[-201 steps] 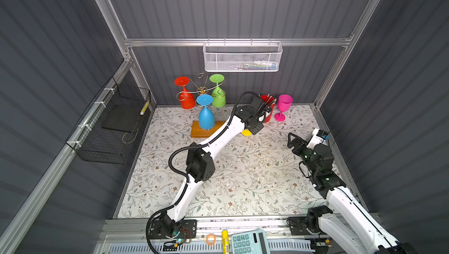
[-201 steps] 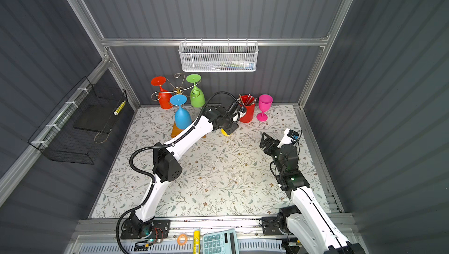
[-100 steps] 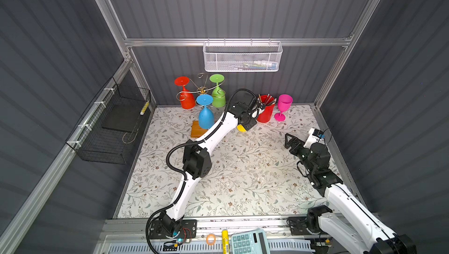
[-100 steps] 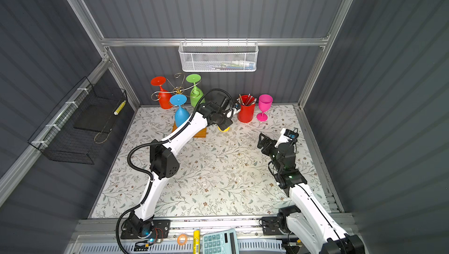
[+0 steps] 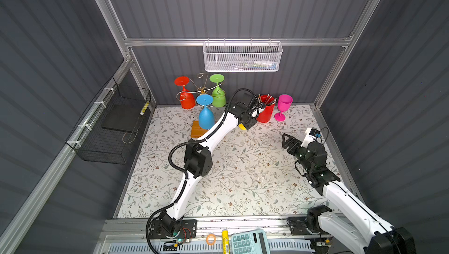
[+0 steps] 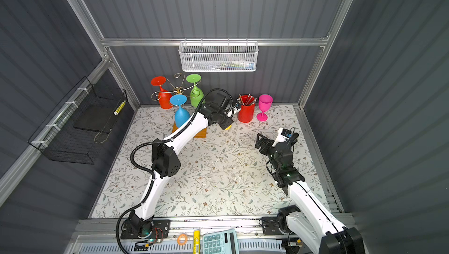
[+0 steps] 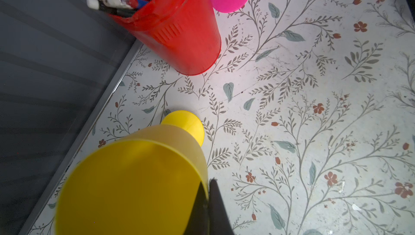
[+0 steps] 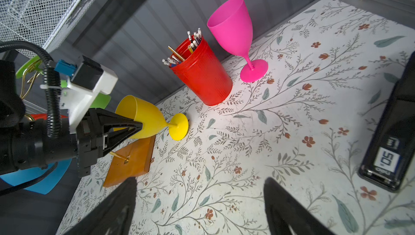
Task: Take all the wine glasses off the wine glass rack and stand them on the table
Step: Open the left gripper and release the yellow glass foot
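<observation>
Now left gripper [image 8: 135,126] is clamped on the rim of the yellow wine glass [image 8: 148,116], which is tilted, off the wine glass rack [image 5: 202,90], just beside its wooden base [image 8: 132,159]. Close by stand red pencil cup [image 8: 203,83] and pink glass [image 8: 233,27]. Spread and empty, right gripper [image 8: 199,184] hangs well apart.

Wine glass [image 8: 148,116]: in left pincer [image 8: 138,127], tilted, foot toward worktop [image 5: 243,167].
Pencil cup [image 8: 202,76]: just beyond pincer tips, upright on worktop.
Standing glass [image 8: 233,27]: beside cup, farther from pincer.
Wine glass rack [image 5: 202,90]: behind pincer, beside its wrist; hung glasses [image 5: 206,116] on it.
Right pincer [image 5: 286,141]: well apart.
</observation>
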Robot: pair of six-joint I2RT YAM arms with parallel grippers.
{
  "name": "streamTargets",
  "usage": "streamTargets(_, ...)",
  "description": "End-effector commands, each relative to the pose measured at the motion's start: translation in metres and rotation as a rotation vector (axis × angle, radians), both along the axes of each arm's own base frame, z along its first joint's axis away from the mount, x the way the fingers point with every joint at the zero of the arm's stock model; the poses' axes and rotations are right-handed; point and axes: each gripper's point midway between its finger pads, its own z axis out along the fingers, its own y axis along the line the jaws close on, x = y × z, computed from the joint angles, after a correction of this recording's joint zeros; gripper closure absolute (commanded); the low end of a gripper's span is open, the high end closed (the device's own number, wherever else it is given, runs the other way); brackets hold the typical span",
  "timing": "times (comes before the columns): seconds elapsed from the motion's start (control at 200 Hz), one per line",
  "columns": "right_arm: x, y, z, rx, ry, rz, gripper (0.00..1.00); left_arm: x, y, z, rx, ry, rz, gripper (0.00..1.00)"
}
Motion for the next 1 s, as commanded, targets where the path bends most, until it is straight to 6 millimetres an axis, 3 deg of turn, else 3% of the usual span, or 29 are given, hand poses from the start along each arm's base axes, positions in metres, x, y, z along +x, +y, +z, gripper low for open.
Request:
streamTargets(0.0,0.005,0.002,0.019,-0.009,-0.051,0.004,0.12,0.010,-0.003,0.010,-0.024,-0.039,-0.014,1.00)
streamTargets(0.29,0.005,0.005,0.017,-0.008,-0.048,0.014,0.11,0.016,0.000,0.005,-0.024,-0.043,0.000,0.97)
streamTargets(0.991,0.006,0.015,0.018,-0.003,-0.056,0.055,0.11,0.031,-0.001,0.021,-0.048,-0.121,0.044,0.53)
